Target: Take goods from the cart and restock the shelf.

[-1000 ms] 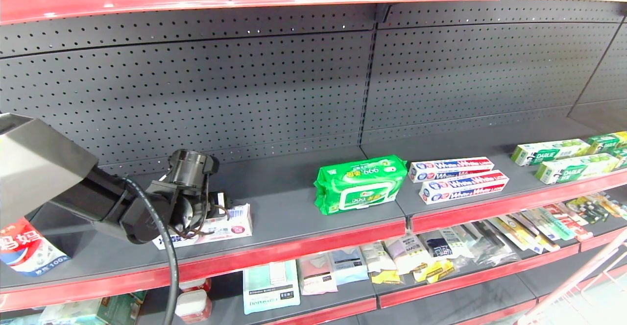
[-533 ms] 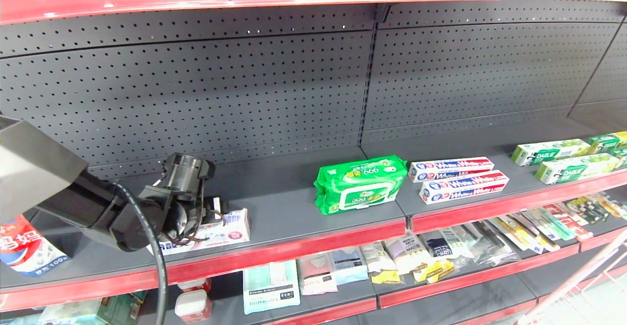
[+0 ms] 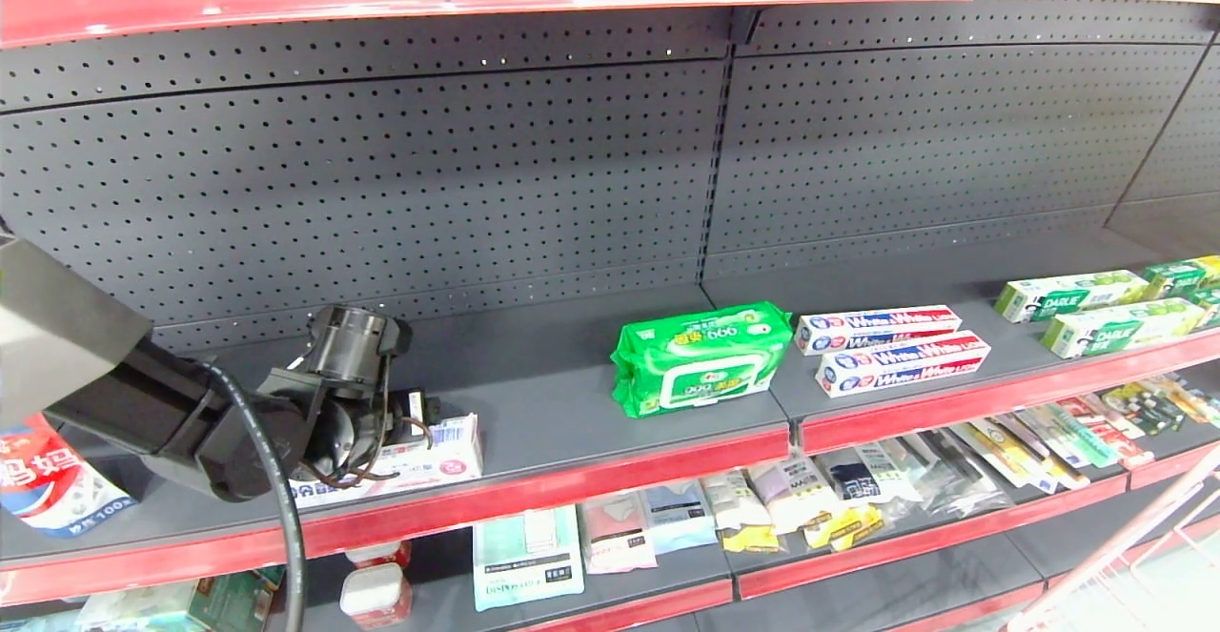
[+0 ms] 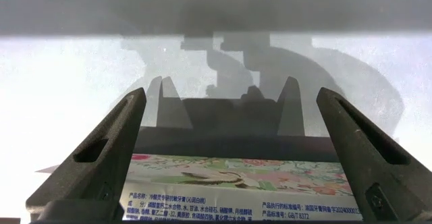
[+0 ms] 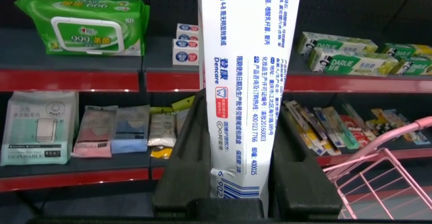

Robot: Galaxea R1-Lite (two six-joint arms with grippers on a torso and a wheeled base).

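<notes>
While the white and pink toothpaste box (image 3: 434, 449) lies flat on the grey shelf (image 3: 572, 398) near its front edge, the left gripper (image 4: 231, 94) sits over it with its fingers (image 4: 111, 153) spread wide, one on either side of the box (image 4: 236, 183), so that the box lies between them without being clamped. The right gripper (image 5: 243, 116) is closed on a white and blue toothpaste box (image 5: 246, 55), held upright between its fingers (image 5: 185, 156) with the upper end rising well above them. On the same shelf, well apart from the left gripper toward the robot's right, lies a green wet-wipes pack (image 3: 701, 357), and just beyond that are two white toothpaste boxes (image 3: 891, 348) side by side, then green toothpaste boxes (image 3: 1096, 310) farther along. Beyond the right gripper, the lower shelf (image 5: 67, 177) carries flat packets (image 5: 40, 136), and a pink cart (image 5: 388, 180) stands near that gripper on its right side.
</notes>
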